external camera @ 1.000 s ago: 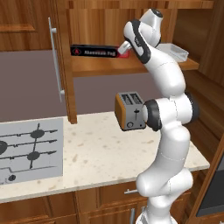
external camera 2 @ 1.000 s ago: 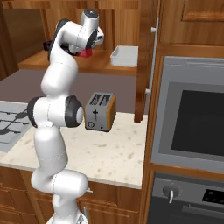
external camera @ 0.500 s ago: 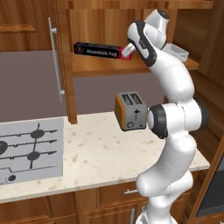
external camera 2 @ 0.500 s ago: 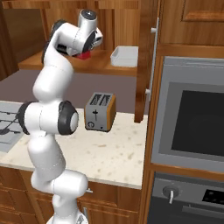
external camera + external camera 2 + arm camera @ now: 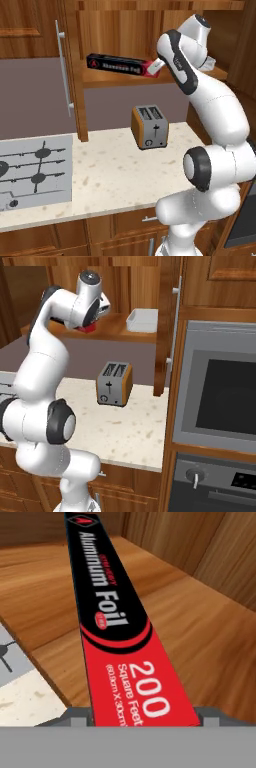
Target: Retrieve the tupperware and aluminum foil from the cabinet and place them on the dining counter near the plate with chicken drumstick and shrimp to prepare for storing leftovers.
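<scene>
The aluminum foil is a long black box with a red end, held just off the shelf of the open cabinet. My gripper reaches in from the right and is shut on that red end. In the hand view the aluminum foil runs away from me over the wooden plank, and its red end sits tight between my gripper tips. The red end also peeks out beneath the hand in the right base view. The tupperware, pale and shallow, rests on the same shelf further right.
An orange toaster stands on the speckled worktop under the shelf. A stove top lies to the left. The cabinet door with its silver bar handle stands open at the left. A built-in oven fills the right wall.
The jaws have narrowed onto the red end of the foil box. The upper arm has swung down and outward, while the box is held just off the shelf.
</scene>
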### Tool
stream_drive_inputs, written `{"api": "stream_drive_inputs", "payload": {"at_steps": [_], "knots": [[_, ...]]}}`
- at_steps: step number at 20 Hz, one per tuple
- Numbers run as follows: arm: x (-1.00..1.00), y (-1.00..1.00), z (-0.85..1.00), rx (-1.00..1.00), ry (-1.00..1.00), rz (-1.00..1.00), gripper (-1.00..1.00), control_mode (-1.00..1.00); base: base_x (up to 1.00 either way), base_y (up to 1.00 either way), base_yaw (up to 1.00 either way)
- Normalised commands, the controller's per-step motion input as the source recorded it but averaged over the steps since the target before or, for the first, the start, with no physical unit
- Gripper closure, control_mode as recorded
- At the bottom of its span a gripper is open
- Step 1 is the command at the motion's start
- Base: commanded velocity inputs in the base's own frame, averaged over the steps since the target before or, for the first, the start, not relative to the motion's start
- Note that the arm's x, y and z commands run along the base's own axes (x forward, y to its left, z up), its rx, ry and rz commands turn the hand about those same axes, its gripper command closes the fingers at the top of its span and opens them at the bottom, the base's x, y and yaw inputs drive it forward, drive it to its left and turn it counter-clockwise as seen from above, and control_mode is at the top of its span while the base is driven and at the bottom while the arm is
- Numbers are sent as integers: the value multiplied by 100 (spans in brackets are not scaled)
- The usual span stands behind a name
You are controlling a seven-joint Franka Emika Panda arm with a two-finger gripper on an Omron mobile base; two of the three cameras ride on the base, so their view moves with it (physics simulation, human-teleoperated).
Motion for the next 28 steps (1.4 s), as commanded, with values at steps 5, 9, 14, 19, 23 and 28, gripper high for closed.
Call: {"api": "stream_drive_inputs", "payload": {"at_steps": [5, 9, 14, 19, 23, 28], "knots": [[-100, 0, 0, 0, 0, -7, 100, -100, 0, 0, 0], [-100, 0, 0, 0, 0, -10, 100, -100, 0, 0, 0], [-100, -33, 0, 5, 0, -24, 100, -100, 0, 0, 0], [-100, -45, -9, 4, 0, -29, 100, -100, 0, 0, 0], [-50, -20, -10, 0, 3, -11, 100, -100, 0, 0, 0], [0, 0, 0, 0, 0, 0, 100, -100, 0, 0, 0]]}}
